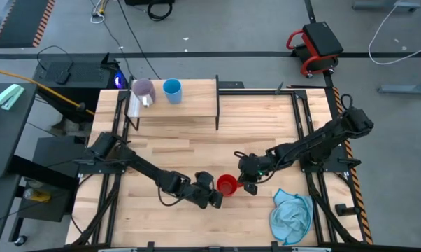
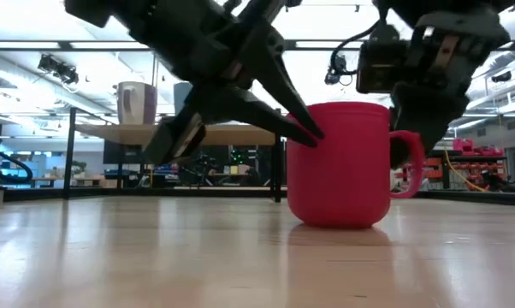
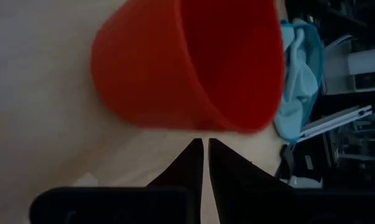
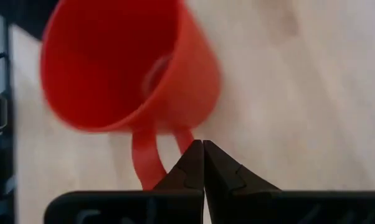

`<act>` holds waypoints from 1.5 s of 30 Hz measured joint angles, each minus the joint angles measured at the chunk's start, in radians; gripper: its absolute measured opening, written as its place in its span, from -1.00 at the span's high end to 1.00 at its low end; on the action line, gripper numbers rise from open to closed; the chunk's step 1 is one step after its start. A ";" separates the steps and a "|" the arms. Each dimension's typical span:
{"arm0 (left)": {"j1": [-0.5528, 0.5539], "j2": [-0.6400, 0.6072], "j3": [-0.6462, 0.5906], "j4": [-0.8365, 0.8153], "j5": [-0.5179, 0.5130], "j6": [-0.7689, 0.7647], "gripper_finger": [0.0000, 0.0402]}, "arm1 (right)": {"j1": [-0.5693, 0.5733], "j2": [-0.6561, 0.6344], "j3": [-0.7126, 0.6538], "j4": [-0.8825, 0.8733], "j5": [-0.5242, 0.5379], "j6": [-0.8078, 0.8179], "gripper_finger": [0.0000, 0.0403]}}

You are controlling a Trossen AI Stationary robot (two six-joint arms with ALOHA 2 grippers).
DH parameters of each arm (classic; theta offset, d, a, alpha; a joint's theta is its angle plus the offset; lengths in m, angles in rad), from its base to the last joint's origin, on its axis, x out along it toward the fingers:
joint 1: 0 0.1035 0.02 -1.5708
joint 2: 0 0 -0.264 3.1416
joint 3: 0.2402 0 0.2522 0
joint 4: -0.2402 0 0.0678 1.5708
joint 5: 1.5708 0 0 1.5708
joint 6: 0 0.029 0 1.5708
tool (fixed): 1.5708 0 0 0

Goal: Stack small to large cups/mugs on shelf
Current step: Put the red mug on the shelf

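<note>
Fingers pinched closed on both my left gripper [image 1: 216,199] and right gripper [image 1: 248,187], empty, flanking the red cup [image 1: 226,185]; any nudge could tip it on the worktop [image 1: 196,150]

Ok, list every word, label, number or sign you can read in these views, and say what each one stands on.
None can be read.
Red cup, purple cup, blue cup: plain, no print.
Shelf and blue cloth: no markings.
Left gripper and right gripper: dark, fingers shut, no lettering visible.
Room signage in the low view: too blurred to read.
</note>
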 joint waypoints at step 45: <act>0.122 -0.003 0.005 -0.087 0.025 0.079 0.88 | 0.083 0.060 0.008 0.149 -0.037 0.041 0.98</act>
